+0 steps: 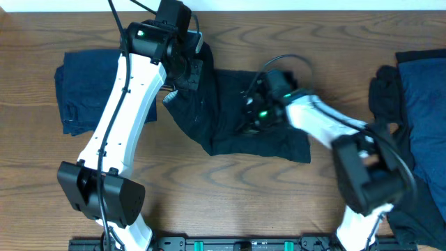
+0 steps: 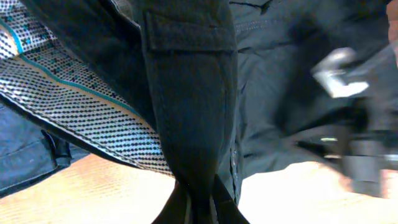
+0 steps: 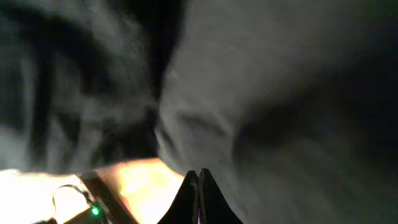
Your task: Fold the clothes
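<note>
The black shorts are spread mid-desk, toward the far edge. A fold beside the dotted waistband strip is pinched tight in the left gripper, probably so that side can be carried over. The right gripper is closed too, tips pressed together at the cloth's middle; whether cloth is caught there cannot be told.
</note>
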`<action>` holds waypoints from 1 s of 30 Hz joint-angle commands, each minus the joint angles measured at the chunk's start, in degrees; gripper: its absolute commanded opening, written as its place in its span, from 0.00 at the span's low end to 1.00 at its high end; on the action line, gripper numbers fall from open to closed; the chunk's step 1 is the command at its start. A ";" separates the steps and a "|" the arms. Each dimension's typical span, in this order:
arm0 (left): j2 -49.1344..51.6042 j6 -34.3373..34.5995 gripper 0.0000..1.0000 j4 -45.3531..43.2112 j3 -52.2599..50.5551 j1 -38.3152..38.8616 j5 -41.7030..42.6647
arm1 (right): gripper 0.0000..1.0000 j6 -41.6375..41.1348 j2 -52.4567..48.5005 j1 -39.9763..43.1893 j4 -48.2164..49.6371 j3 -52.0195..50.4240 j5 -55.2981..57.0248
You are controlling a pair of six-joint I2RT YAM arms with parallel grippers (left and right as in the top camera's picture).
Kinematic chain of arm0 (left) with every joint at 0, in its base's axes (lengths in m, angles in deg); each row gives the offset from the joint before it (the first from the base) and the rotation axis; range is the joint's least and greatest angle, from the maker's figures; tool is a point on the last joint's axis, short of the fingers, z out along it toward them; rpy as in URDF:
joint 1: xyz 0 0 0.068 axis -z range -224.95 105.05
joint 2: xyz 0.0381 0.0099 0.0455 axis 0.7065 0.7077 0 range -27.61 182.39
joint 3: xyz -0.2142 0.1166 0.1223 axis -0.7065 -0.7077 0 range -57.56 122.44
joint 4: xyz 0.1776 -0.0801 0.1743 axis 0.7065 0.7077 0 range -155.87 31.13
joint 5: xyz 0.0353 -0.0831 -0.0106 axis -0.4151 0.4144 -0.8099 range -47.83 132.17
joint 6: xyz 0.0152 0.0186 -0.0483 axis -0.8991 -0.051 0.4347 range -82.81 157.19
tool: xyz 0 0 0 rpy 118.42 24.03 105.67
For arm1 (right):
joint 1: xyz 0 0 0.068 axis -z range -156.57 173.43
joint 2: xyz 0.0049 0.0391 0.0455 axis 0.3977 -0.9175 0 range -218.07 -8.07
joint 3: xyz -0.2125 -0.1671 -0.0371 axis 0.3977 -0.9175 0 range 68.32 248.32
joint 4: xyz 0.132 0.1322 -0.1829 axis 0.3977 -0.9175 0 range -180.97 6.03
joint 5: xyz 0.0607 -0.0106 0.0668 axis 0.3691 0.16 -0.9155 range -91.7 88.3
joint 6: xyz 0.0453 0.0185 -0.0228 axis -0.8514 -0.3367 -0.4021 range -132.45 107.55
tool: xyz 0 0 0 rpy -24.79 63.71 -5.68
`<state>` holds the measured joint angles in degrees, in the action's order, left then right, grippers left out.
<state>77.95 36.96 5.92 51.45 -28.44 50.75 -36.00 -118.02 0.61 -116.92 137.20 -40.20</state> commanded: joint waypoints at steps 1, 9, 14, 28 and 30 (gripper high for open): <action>0.00 0.44 0.06 0.20 1.38 0.02 -0.46 | 0.01 7.50 5.42 3.63 -5.57 0.61 10.38; 0.00 3.06 0.06 0.24 1.38 0.81 -0.44 | 0.01 7.54 4.96 9.55 -10.58 0.37 28.87; 0.02 3.37 0.06 0.70 1.36 2.71 -0.46 | 0.01 7.54 3.15 10.99 -9.44 0.37 30.03; 4.24 6.16 0.06 -1.22 1.29 8.00 -0.07 | 0.01 7.52 -3.96 11.04 -5.97 -3.23 37.46; 4.70 8.35 0.06 -2.08 1.29 8.35 -0.02 | 0.01 7.52 -5.84 10.97 -5.35 -3.43 36.85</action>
<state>81.38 42.23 4.22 51.54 -20.72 50.75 -29.33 -118.26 11.27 -123.54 136.13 -5.62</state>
